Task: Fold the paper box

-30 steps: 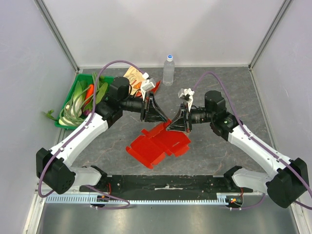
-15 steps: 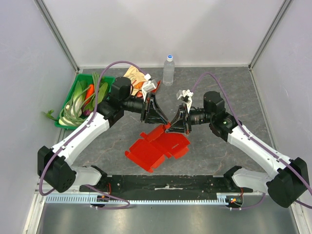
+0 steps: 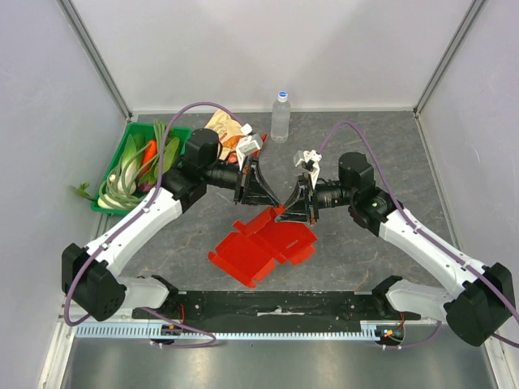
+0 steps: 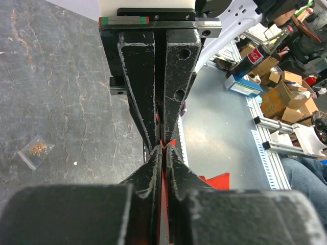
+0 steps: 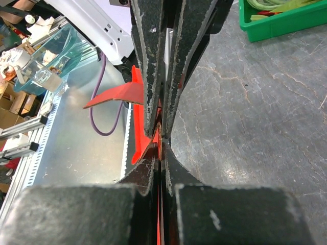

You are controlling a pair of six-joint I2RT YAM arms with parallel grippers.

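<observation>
Both pincers are nipping the same raised flap of the paper box (image 3: 263, 243), tips meeting head-on.
- left gripper (image 3: 274, 204): jaws nearly together, with the red card edge clamped between them (clear in the left wrist view).
- right gripper (image 3: 286, 212): jaws fully closed on that flap, with red card showing between them in the right wrist view.

Box location: held in the air above the mat, straight toward the arm bases from the water bottle (image 3: 280, 116), well apart from it. It hangs from the grippers, wholly off the mat. Both grippers sit between the bottle and the hanging part of the sheet.

Surface: dark grey stone-pattern mat (image 3: 340, 243), veined.
- green bin (image 5: 291, 23) with leeks and a carrot sits left of the bottle at the mat's left edge.
- Orange snack bag (image 3: 223, 128) is just left of the bottle, between it and the bin.
- Small clear bag (image 4: 34, 150) holding brown bits lies on the mat. I can't place it relative to the bottle.

Room: plain white panels (image 3: 268, 49) behind the bottle and down both sides, with aluminium posts in the corners. A metal bench strip (image 3: 276, 361) runs along the near side, past the arm bases. Off-table clutter shows in the wrist views: cardboard boxes (image 4: 286, 94), a clear plastic tub (image 5: 46, 64) and a purple cable (image 5: 110, 120).
</observation>
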